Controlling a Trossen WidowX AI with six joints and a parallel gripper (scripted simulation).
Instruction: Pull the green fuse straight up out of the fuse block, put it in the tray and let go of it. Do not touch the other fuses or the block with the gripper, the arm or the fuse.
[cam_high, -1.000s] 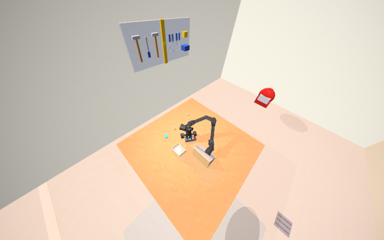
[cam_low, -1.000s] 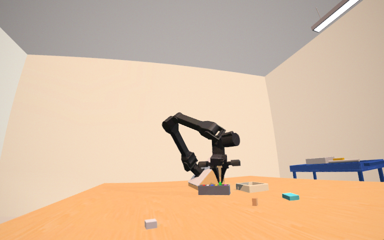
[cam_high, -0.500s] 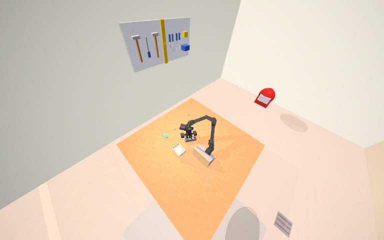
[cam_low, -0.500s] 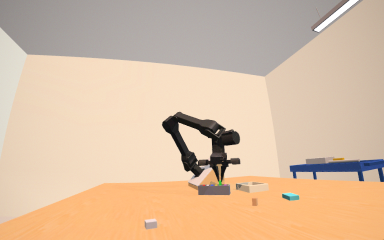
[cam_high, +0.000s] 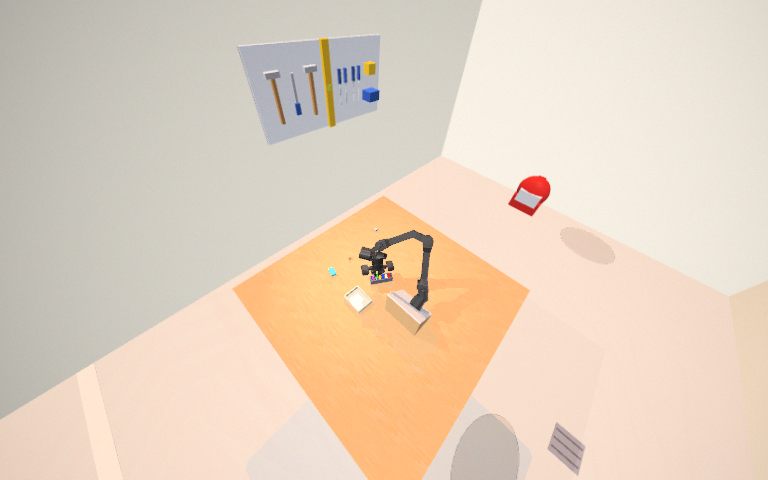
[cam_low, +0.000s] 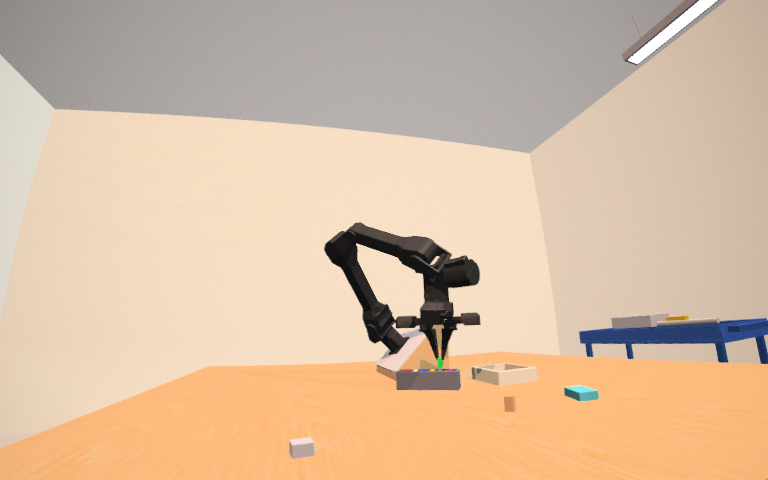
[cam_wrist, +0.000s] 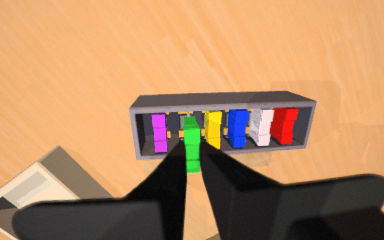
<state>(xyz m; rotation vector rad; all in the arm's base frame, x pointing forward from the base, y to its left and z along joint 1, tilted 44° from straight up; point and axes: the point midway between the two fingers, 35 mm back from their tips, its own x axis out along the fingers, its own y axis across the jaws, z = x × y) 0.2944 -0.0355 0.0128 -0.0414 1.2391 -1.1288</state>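
Note:
My gripper (cam_wrist: 191, 148) (cam_low: 440, 357) (cam_high: 377, 271) points straight down over the grey fuse block (cam_wrist: 220, 99) (cam_low: 427, 380) (cam_high: 382, 279) and is shut on the green fuse (cam_wrist: 191, 142) (cam_low: 439, 362). The fuse is raised above its neighbours, with its lower end about level with the block's top. The purple (cam_wrist: 159, 132), yellow (cam_wrist: 214, 127), blue (cam_wrist: 238, 127), white (cam_wrist: 261, 126) and red (cam_wrist: 284, 125) fuses stand in their slots. The fingers straddle the green fuse's slot between the purple and yellow fuses. The cream tray (cam_low: 498, 378) (cam_high: 352, 305) stands beside the block.
The arm's wedge-shaped base (cam_low: 404, 356) (cam_high: 406, 314) stands just behind the block. A teal block (cam_low: 581, 392) (cam_high: 332, 271), a small brown block (cam_low: 509, 403) and a white cube (cam_low: 301, 447) lie loose on the orange table. A blue table (cam_low: 673, 333) stands far off.

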